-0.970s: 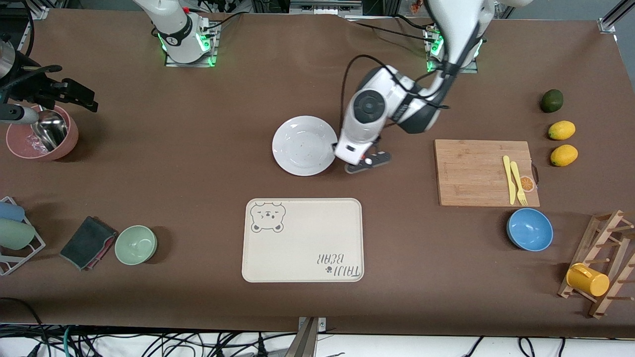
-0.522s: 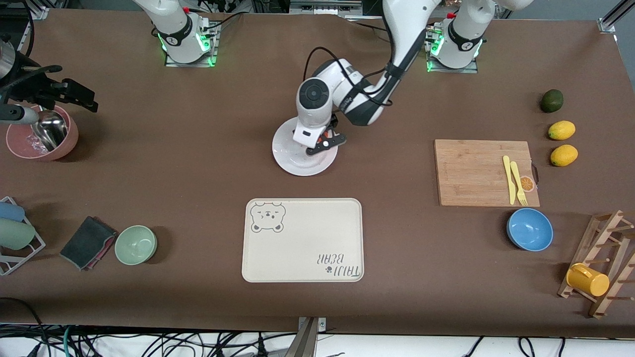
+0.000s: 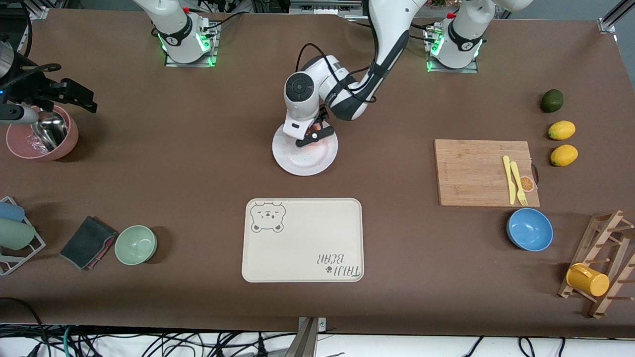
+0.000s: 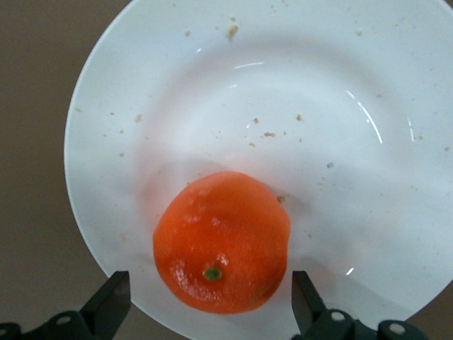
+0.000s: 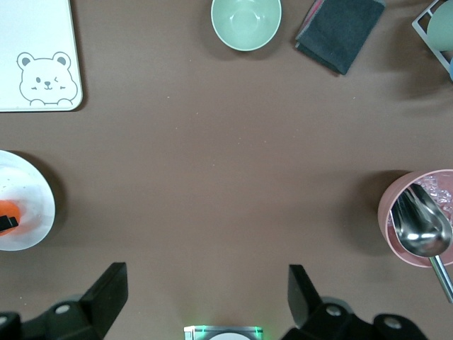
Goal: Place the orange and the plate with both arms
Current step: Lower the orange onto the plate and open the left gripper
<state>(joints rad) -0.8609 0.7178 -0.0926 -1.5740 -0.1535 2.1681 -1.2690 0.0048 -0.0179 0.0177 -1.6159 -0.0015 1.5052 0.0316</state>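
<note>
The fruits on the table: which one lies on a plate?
The small orange does. It sits on the white plate, between the open left claw's fingers. The two lemons and the dark green fruit lie on bare table.

I see the small round bright orange-red orange (image 4: pixel 221 241) resting on the round white shallow plate (image 4: pixel 212 92), off-centre, toward one side of the well. Its skin is glossy and dimpled, with a tiny green stem scar facing the left wrist camera. The plate, faintly specked with crumbs, lies flat on the brown table, farther from the front camera than the beige tray. From the front the fruit (image 3: pixel 312 136) is mostly hidden, I think.
</note>
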